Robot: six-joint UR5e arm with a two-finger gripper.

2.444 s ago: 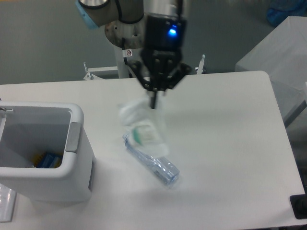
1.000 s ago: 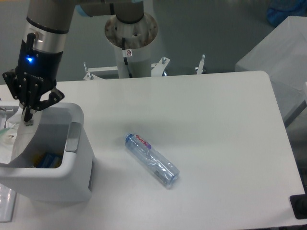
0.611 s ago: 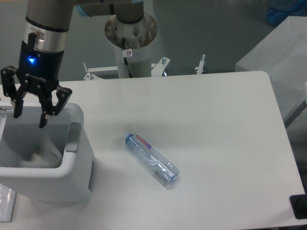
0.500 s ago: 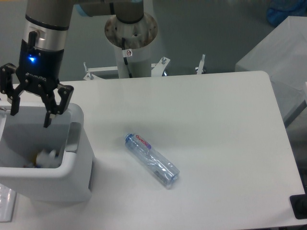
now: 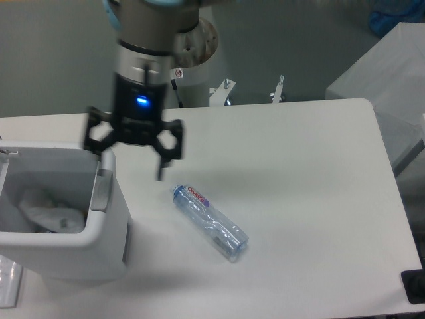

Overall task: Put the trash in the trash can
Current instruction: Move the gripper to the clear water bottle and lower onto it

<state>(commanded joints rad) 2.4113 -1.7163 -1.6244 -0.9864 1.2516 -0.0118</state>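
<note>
The clear plastic bottle point(image 5: 209, 221) with a blue cap and red-white label lies on its side on the white table, a little right of the trash can. The crumpled clear wrapper point(image 5: 50, 207) rests inside the white trash can point(image 5: 93, 256) at the left. My gripper point(image 5: 129, 156) hangs open and empty above the table, between the can's right rim and the bottle's cap end. It touches neither of them.
A grey tab point(image 5: 101, 189) sits on the can's right side. A clear flat object point(image 5: 6, 284) lies at the table's front left corner and a black item point(image 5: 413, 286) at the front right. The arm's pedestal point(image 5: 192, 40) stands behind the table.
The gripper carried the wrapper over the can, opened, and the wrapper dropped in. It has since swung right, away from the can and towards the bottle. The bottle has not moved.
</note>
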